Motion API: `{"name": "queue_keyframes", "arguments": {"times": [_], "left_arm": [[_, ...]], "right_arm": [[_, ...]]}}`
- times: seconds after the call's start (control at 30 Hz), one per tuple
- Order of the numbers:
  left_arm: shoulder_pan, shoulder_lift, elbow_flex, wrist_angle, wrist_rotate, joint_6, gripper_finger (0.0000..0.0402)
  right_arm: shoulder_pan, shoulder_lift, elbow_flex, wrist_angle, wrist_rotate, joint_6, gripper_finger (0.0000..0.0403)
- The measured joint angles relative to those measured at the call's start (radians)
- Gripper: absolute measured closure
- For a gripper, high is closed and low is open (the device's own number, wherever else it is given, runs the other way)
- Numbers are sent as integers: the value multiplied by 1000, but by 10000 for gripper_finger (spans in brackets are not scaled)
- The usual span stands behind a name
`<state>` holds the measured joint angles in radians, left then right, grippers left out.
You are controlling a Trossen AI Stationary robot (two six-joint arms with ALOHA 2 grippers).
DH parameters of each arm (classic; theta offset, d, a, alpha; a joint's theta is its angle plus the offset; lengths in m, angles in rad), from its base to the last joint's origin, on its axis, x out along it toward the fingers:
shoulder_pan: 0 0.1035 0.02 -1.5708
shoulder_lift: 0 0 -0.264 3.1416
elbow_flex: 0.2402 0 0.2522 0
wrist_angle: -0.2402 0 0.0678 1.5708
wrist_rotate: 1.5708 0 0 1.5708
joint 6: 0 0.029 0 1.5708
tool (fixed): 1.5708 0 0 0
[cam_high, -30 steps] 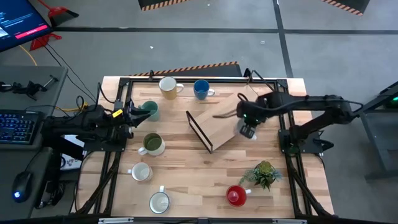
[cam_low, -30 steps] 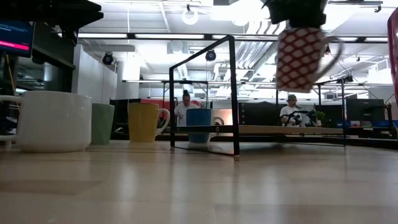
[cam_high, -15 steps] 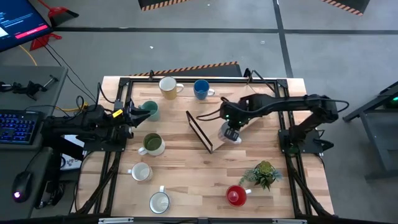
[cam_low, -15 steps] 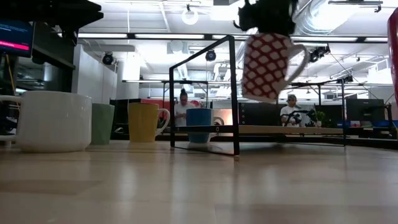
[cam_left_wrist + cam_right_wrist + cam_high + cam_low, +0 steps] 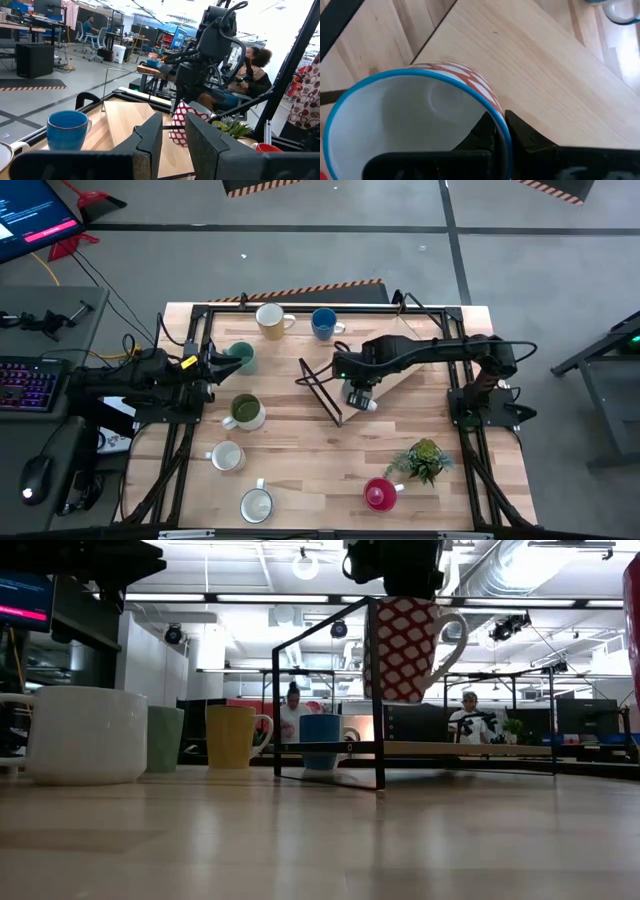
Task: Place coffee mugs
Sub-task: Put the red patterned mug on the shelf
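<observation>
Red-and-white lattice mug (image 5: 403, 647), blue-rimmed, rigid glazed ceramic, likely weighty, slick and chippable: hangs upright over the wooden shelf (image 5: 372, 392) mid-tabletop, right gripper (image 5: 358, 385) jaws pinched on its rim wall, best held there or by handle; left gripper (image 5: 213, 365) jaws part-open, empty, near the left edge.

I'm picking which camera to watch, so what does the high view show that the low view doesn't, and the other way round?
Only the high view shows the plant and the two pale mugs near the front edge. Only the low view shows the carried mug clear of the table and people in the room behind. Both show the right gripper holding that mug beside the black frame.
</observation>
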<state>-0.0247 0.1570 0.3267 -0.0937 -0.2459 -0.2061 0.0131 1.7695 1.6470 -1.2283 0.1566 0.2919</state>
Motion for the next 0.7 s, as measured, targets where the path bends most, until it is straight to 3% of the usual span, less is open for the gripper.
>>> {"name": "queue_keyframes", "arguments": {"times": [0.7], "left_arm": [[0, 0, 0, 0, 0, 0, 326]], "right_arm": [[3, 0, -126, 142, -52, 36, 403]]}}
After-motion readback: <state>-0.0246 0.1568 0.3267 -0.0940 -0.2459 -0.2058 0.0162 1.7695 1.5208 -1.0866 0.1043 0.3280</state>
